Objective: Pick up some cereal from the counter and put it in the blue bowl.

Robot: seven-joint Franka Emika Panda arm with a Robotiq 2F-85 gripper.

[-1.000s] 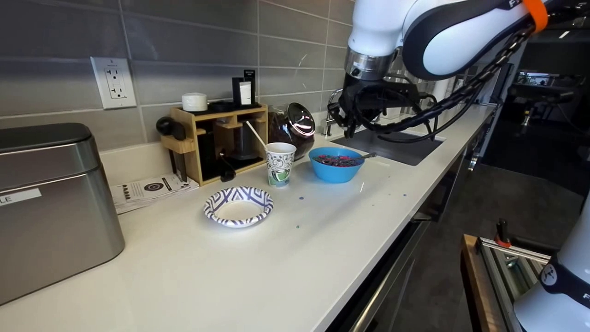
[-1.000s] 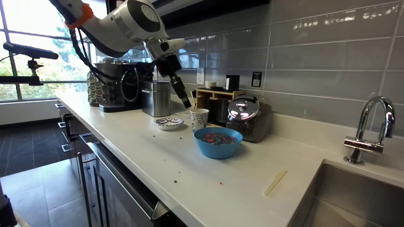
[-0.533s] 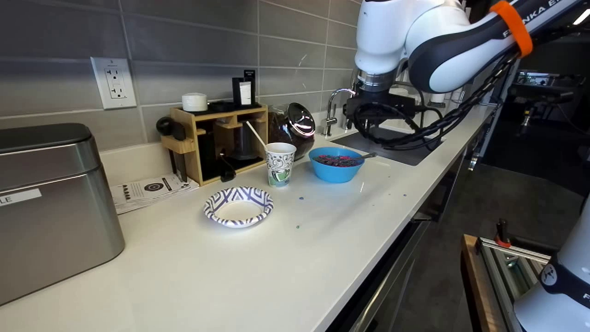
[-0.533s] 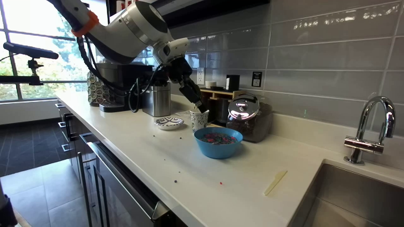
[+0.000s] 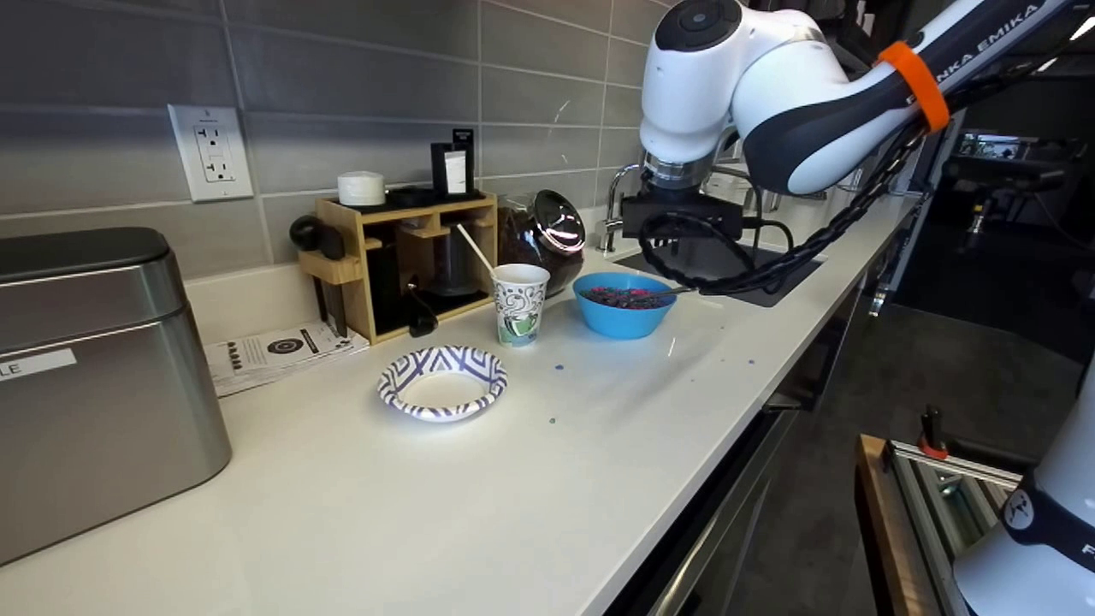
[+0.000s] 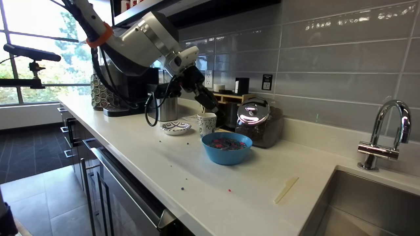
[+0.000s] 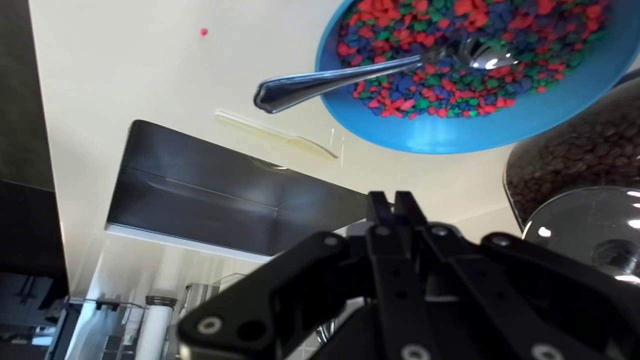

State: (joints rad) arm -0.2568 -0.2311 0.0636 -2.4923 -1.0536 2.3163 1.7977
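Arm (image 6: 147, 46): lower than a second ago, its wrist swung nearer the jar (image 6: 261, 126).
Gripper (image 7: 391, 200): drawn together, nothing visible in its pinch.
Cereal (image 6: 182, 188): specks loose on the counter (image 6: 256, 203); a bit looks picked up already.
Blue bowl (image 6: 227, 157): holds coloured bits (image 7: 435, 95) and a spoon (image 7: 340, 81); the drop, I judge, remains.

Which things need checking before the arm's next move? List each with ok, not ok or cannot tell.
1. Blue bowl upright on the counter: ok.
2. Loose cereal visible on the counter: ok, several separate bits.
3. Gripper closed to hold the bit: ok, looks shut.
4. Gripper lifted to carry the bit: ok, raised above the counter.
5. Blue bowl's top unobstructed: not ok, a spoon juts past the rim.
6. Cup upright, clear of the gripper: ok.
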